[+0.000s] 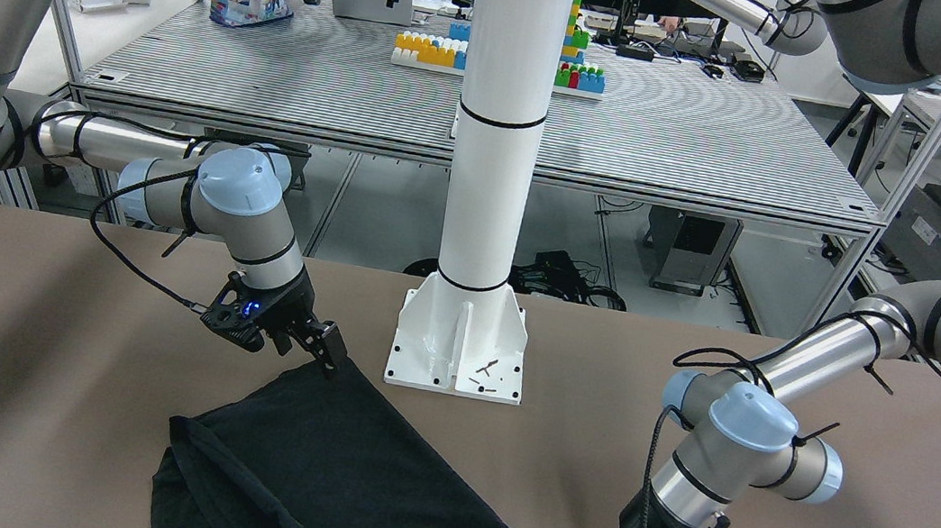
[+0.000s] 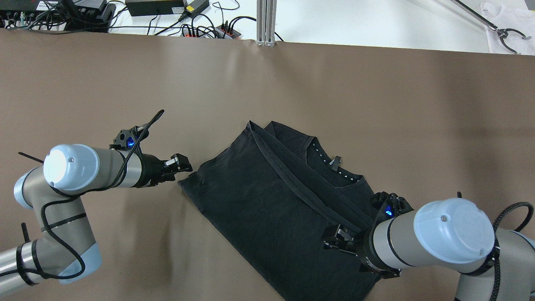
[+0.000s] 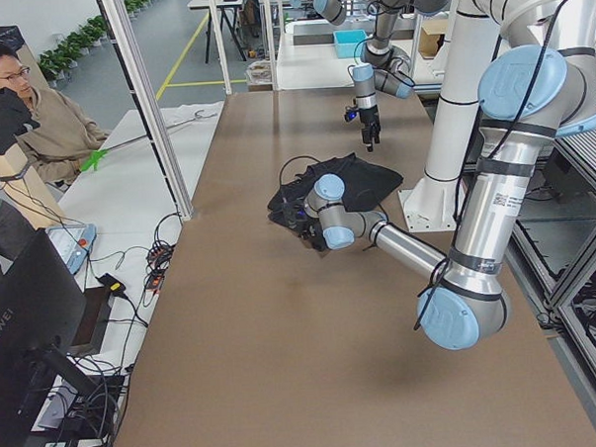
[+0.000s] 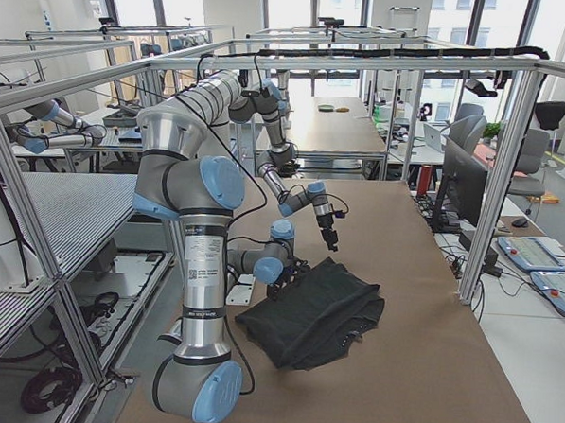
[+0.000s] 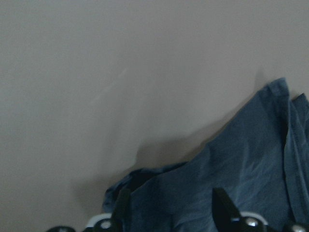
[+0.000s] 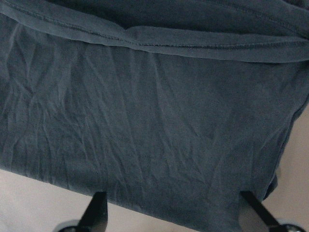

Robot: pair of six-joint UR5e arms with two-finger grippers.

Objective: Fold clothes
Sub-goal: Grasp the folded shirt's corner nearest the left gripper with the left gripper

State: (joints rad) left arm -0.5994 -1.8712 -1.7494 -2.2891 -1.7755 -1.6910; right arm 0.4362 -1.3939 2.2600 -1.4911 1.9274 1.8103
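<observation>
The clothes are one black T-shirt, lying folded and slanted on the brown table with its collar facing up. A hemmed edge runs across the top layer. My left gripper is low at the shirt's left corner. In the left wrist view that corner lies between its two spread fingers, and the gripper is closing. My right gripper hovers over the shirt's near right part. In the right wrist view its fingers stand wide apart above the cloth near the edge, and it is open.
The white pillar's base plate stands just behind the shirt on the robot's side. Beyond it is a striped table with toy blocks. A metal post and cables sit at the far edge. A person sits by the left end.
</observation>
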